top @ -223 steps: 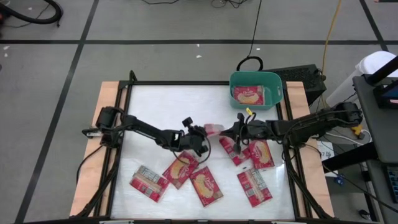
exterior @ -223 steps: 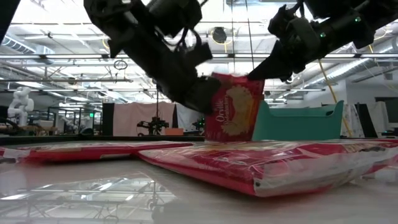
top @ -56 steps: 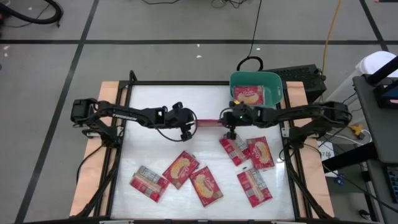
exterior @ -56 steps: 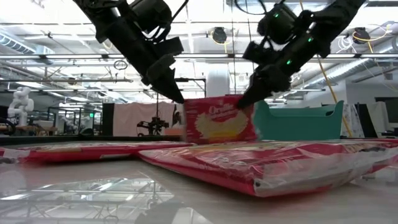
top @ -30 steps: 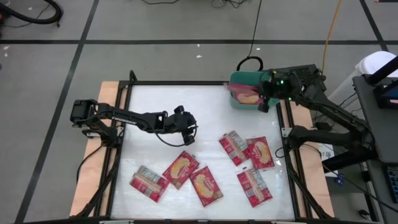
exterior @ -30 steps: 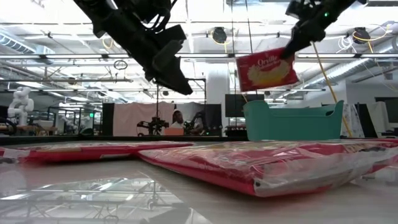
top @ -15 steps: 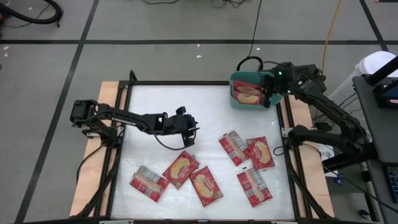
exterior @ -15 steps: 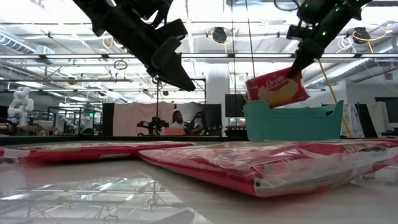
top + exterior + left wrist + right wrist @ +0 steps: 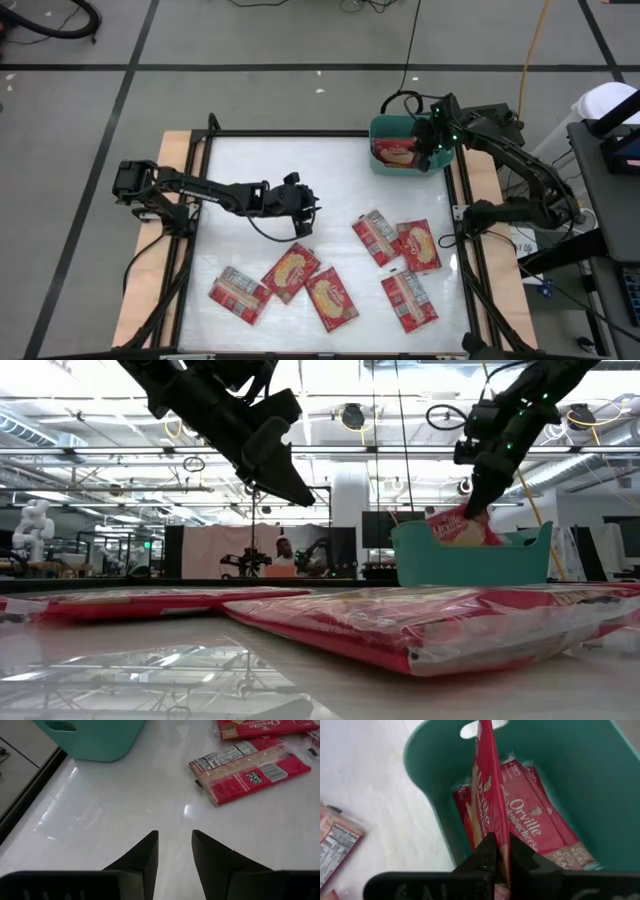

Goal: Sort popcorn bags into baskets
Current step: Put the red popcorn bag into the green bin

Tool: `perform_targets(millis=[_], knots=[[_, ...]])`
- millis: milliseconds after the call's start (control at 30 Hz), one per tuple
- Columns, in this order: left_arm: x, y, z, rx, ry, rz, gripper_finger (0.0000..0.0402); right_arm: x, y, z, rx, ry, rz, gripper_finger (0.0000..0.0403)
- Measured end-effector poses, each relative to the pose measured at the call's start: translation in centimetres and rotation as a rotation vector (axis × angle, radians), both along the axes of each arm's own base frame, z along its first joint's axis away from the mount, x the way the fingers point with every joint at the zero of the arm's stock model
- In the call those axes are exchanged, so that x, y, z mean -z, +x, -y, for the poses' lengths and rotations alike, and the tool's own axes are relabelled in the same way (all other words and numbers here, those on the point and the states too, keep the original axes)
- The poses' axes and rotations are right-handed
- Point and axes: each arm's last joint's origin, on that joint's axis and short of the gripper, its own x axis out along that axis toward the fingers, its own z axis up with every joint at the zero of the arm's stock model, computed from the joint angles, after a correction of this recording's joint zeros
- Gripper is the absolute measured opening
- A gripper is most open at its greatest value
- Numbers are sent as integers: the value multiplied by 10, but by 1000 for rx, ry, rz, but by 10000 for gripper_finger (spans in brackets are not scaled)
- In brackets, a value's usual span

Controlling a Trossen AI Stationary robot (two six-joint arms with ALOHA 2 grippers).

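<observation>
The teal basket (image 9: pixel 441 131) stands at the table's back right corner. My right gripper (image 9: pixel 432 148) hangs over it, shut on the top edge of a red popcorn bag (image 9: pixel 488 795) that stands on edge, partly down inside the tub. In the low view that bag (image 9: pixel 460 531) pokes just above the basket's rim (image 9: pixel 470 555). Another popcorn bag (image 9: pixel 537 827) lies flat on the basket's floor. My left gripper (image 9: pixel 300 214) hovers over the middle of the table, open, nothing between its fingers (image 9: pixel 145 854). Several more bags lie on the table's front half, such as one (image 9: pixel 291 272) and another (image 9: pixel 418 246).
A black box (image 9: pixel 490 125) and cables sit just right of the basket, off the table. The table's black frame rail (image 9: pixel 463 220) runs along the right side. Bare white tabletop (image 9: pixel 280 165) stretches between my left gripper and the basket.
My right gripper has lowered the held bag from above the basket's rim down into the tub. The left arm has hardly moved.
</observation>
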Motion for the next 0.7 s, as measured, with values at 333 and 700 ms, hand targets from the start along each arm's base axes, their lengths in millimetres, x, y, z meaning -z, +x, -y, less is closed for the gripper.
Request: perform_targets(millis=[333,700], knots=[[0,0,11,20,-20,7,122,8,4,19,178,-114,-114,69],[0,0,25,51,-36,11,122,5,8,28,284,-235,-153,155]])
